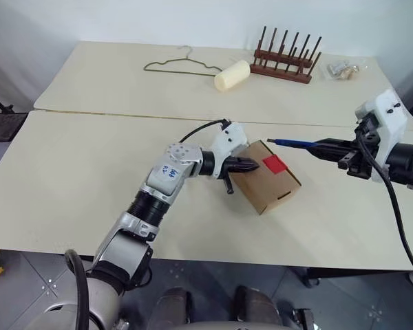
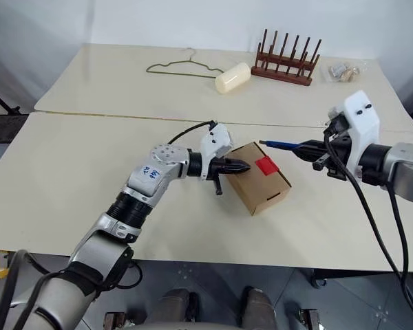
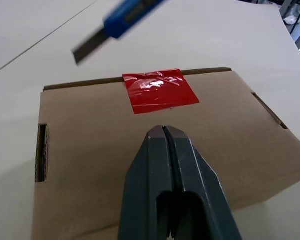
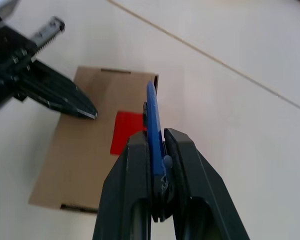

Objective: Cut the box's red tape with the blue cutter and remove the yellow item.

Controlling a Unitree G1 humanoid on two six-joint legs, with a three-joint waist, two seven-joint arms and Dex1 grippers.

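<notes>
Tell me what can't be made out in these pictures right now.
- The yellow item: the box is closed and the red tape is uncut, so any contents are hidden.
- Whether the left gripper presses on the box top or hovers just above it.
- The blue cutter: its blade tip is blurred in the left wrist view.
- The small packets at the far table corner are too small to identify.

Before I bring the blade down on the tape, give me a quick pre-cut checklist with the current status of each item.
1. blue cutter gripped in right gripper: ok.
2. Blade extended: ok.
3. Blade on red tape: not ok, it hangs above and short of it.
4. left gripper shut, tips over the box top: ok; whether it presses down: cannot tell.
5. Tape uncut: ok.
6. Box flaps closed: ok.
</notes>
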